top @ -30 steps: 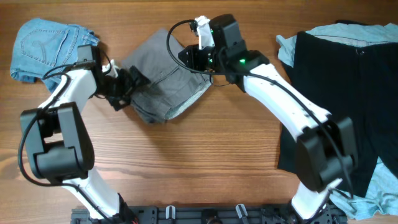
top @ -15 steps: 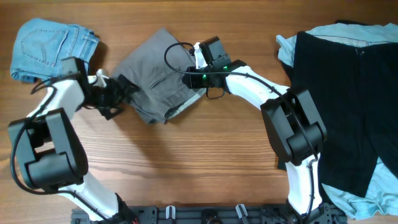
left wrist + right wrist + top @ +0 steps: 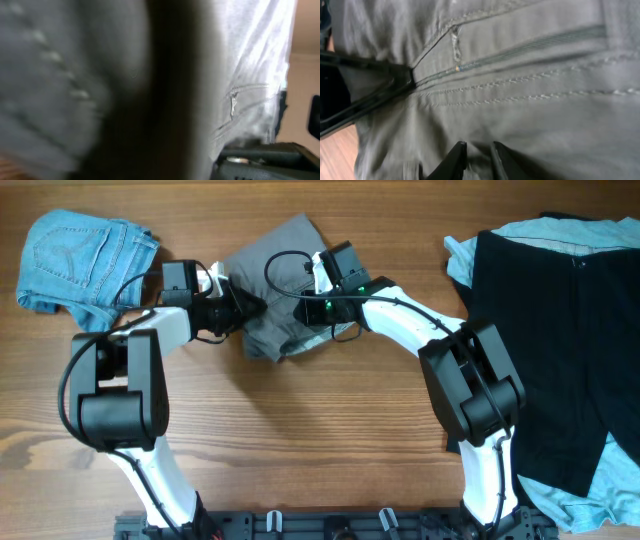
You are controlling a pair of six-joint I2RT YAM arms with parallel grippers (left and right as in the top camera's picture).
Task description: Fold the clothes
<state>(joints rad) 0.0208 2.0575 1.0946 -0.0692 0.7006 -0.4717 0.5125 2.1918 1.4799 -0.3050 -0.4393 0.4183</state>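
The grey shorts (image 3: pixel 285 250) lie bunched at the back middle of the table, between my two grippers. My left gripper (image 3: pixel 243 310) is pressed into their left edge, its fingertips buried in the cloth. The left wrist view is mostly blurred grey cloth (image 3: pixel 250 75) against the lens, so its jaws do not show. My right gripper (image 3: pixel 318 308) sits on the right half of the shorts. In the right wrist view the right gripper (image 3: pixel 476 150) is still closing on a ridge of grey fabric (image 3: pixel 520 75) just below a pocket seam.
Small light-blue denim shorts (image 3: pixel 80 255) lie at the back left, close to the left arm. A large black garment (image 3: pixel 560 350) covers the right side, with pale-blue cloth (image 3: pixel 462 255) at its top left corner and more (image 3: pixel 600 480) at the front right. Bare wooden table (image 3: pixel 300 440) runs along the front.
My left gripper has swung right and back into the shorts' left edge, and that side has bunched towards the middle. The right gripper has stayed on the shorts.
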